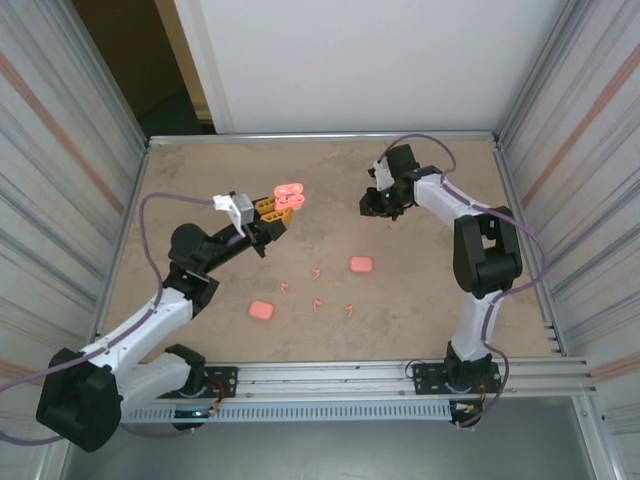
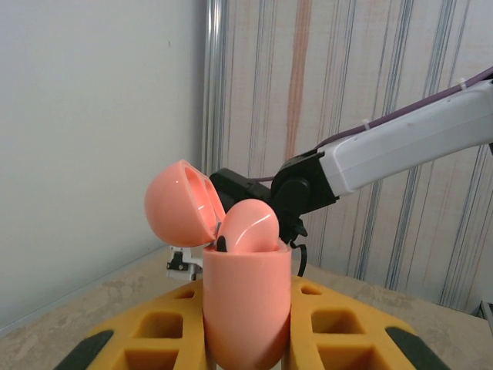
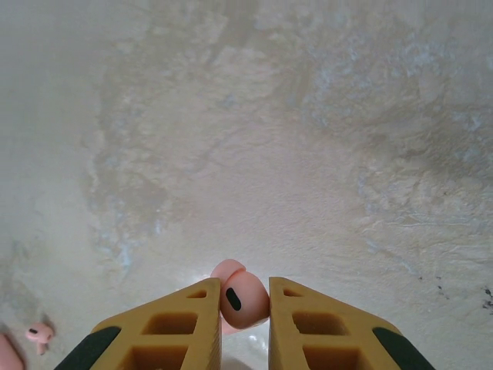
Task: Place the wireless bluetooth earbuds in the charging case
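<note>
My left gripper (image 1: 272, 212) (image 2: 246, 302) is shut on a salmon-pink charging case (image 1: 288, 195) (image 2: 246, 308) and holds it upright above the table. The case's lid (image 2: 181, 204) is flipped open to the left, and one earbud (image 2: 250, 227) sits in the case mouth. My right gripper (image 1: 381, 206) (image 3: 245, 291) is to the right of the case, pointing down over the table. It is shut on a small pink earbud (image 3: 245, 299) with a black slot. Several loose earbuds (image 1: 316, 272) lie on the table between the arms, and one more earbud (image 3: 37, 333) shows at the lower left of the right wrist view.
Two closed pink cases lie on the tan table (image 1: 430, 290): one case (image 1: 361, 264) at the centre right and the other case (image 1: 261, 310) nearer the front left. White and striped walls (image 1: 560, 150) fence the table. The right arm (image 2: 400, 146) stretches behind the held case.
</note>
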`<act>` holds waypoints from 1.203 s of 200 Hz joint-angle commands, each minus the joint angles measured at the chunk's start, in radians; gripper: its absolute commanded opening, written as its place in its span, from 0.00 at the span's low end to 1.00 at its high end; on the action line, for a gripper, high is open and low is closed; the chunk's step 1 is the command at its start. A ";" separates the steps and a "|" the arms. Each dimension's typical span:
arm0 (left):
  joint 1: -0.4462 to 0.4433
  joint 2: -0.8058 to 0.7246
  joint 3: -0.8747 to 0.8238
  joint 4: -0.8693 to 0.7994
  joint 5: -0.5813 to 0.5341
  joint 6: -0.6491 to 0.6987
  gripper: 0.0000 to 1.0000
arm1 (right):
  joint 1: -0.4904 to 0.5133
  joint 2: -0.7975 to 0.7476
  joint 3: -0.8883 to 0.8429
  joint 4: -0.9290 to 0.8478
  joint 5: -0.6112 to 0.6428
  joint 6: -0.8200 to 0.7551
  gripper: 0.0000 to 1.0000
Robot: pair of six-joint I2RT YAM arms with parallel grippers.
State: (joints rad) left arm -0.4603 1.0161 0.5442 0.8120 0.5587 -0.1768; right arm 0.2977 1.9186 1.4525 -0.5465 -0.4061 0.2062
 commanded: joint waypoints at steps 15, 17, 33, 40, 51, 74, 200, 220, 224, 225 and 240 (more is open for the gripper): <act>-0.009 0.031 0.020 0.068 0.002 -0.010 0.00 | 0.019 -0.104 -0.017 0.008 -0.046 -0.050 0.18; -0.010 0.034 0.019 0.070 0.001 -0.011 0.00 | 0.019 -0.108 -0.017 0.008 -0.047 -0.052 0.18; -0.010 0.051 0.017 0.085 0.000 -0.018 0.00 | 0.024 -0.138 -0.018 0.008 -0.055 -0.061 0.18; -0.011 0.060 0.016 0.092 -0.001 -0.022 0.00 | 0.027 -0.151 -0.019 0.008 -0.058 -0.067 0.18; -0.011 0.076 0.015 0.104 -0.002 -0.028 0.00 | 0.031 -0.172 -0.022 0.007 -0.061 -0.076 0.18; -0.011 0.109 0.011 0.139 -0.003 -0.047 0.00 | 0.034 -0.216 -0.027 0.013 -0.077 -0.089 0.18; -0.014 0.272 0.026 0.253 0.015 -0.108 0.00 | 0.055 -0.394 -0.037 0.068 -0.148 -0.115 0.18; -0.014 0.297 0.029 0.273 0.021 -0.122 0.00 | 0.067 -0.415 -0.036 0.078 -0.155 -0.123 0.18; -0.015 0.303 0.029 0.276 0.021 -0.125 0.00 | 0.070 -0.420 -0.036 0.081 -0.155 -0.124 0.18; -0.015 0.305 0.029 0.277 0.021 -0.125 0.00 | 0.069 -0.421 -0.036 0.082 -0.154 -0.125 0.18; -0.015 0.322 0.031 0.291 0.028 -0.139 0.00 | 0.081 -0.435 -0.035 0.092 -0.157 -0.132 0.18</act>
State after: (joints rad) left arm -0.4671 1.3190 0.5449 1.0233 0.5598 -0.2840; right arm 0.3599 1.5387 1.4178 -0.4866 -0.5331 0.1146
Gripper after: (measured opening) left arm 0.214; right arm 0.182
